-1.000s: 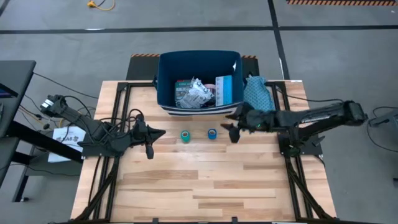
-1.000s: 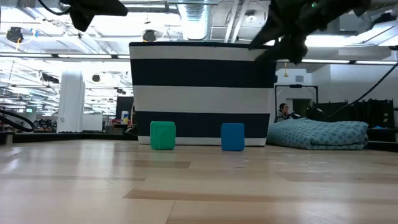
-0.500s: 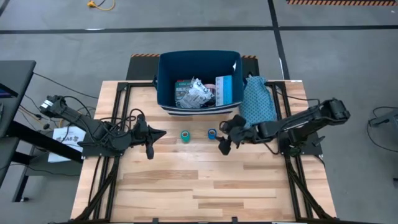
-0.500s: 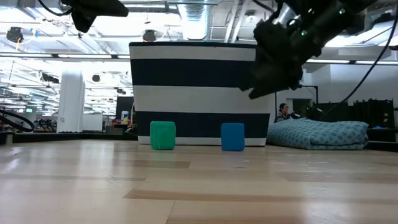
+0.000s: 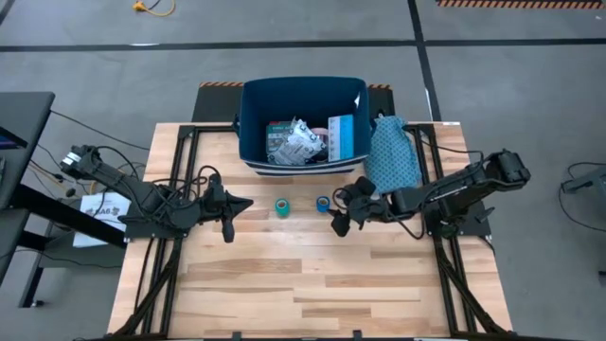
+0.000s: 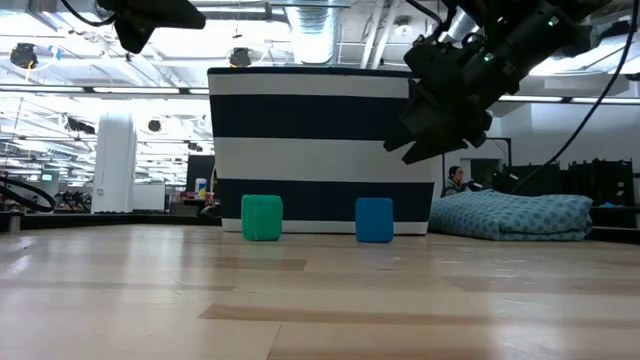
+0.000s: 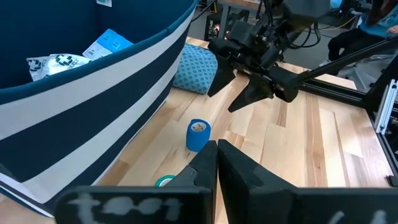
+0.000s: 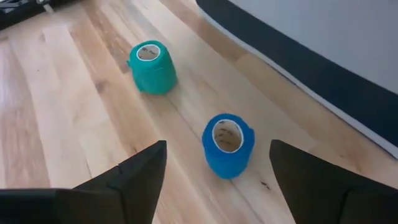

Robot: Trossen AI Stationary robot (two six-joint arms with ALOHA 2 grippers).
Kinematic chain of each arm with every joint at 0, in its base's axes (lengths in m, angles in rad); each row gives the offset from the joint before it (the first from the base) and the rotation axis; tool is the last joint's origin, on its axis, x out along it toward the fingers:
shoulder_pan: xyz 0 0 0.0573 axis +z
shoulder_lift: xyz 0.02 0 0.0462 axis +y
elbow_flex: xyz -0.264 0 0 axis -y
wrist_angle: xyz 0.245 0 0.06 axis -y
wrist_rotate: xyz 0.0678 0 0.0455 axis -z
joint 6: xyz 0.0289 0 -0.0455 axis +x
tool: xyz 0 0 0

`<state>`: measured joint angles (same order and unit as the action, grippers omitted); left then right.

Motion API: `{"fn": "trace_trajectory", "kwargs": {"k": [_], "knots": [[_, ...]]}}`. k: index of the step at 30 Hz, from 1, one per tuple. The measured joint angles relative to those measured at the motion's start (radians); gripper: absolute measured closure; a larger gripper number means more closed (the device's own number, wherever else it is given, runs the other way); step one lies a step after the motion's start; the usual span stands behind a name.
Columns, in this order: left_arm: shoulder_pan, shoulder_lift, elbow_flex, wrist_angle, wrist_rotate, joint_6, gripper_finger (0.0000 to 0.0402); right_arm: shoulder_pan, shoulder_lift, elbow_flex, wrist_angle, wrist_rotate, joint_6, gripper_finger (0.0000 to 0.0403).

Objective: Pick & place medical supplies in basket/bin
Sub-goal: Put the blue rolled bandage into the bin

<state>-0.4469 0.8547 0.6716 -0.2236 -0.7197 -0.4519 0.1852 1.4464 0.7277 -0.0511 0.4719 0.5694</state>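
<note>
Tool on my right arm [image 8: 217,168], fingers spread wide, hovers just short of the blue tape roll [image 8: 227,144], which stands hole-up between them on the counter [image 5: 312,275]; my right arm is nearer. The left tool [image 7: 216,163] waits closed. Two rolls remain: blue and teal [image 8: 152,67]. Beyond stands one striped bin [image 5: 251,114], packets [image 5: 298,140] inside.

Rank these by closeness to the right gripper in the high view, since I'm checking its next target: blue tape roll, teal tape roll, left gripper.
From the right gripper:
1. Blue tape roll, just beside it, in front of the bin.
2. Teal tape roll, farther toward the left arm.
3. Left gripper, farthest, across the table.
</note>
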Motion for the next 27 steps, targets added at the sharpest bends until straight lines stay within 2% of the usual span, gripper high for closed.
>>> {"fn": "trace_trajectory", "kwargs": {"k": [5, 12, 17, 27], "knots": [[0.000, 0.000, 0.000, -0.004, 0.002, 0.000, 0.0401, 0.007, 0.000, 0.000, -0.001, 0.054, 0.000, 0.0101], [0.000, 0.000, 0.000, -0.004, 0.006, 0.002, 0.0401, 0.029, 0.082, 0.001, 0.004, 0.049, 0.017, 0.0074], [0.000, 0.000, 0.000, -0.002, 0.016, 0.011, 0.0401, 0.073, 0.172, 0.001, 0.011, 0.090, 0.090, 0.0067], [0.034, 0.000, 0.000, 0.000, 0.059, 0.011, 0.0401, 0.101, 0.296, 0.000, 0.067, 0.122, 0.096, 0.0065]]}}
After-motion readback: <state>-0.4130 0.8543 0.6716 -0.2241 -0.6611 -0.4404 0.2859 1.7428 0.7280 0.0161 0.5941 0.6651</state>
